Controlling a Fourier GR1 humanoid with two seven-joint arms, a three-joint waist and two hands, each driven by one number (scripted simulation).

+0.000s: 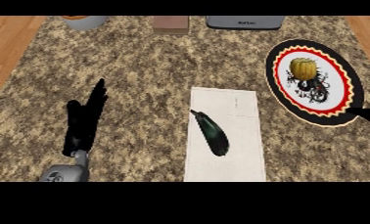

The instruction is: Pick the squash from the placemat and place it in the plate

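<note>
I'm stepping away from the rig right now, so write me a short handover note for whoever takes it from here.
Left hand: open, fingers straight and pointing up, resting over the counter at the view's left, holding nothing.
Right hand: only a dark tip shows at the right edge beside the plate; its fingers cannot be judged.
Squash: yellow-orange, sitting on the plate, in its upper half.
Placemat: white, at centre, with a dark eggplant lying on it.
Done: the squash is on the plate.
Left: nothing visible for the squash; just confirm that the right hand is clear of the plate.
</note>
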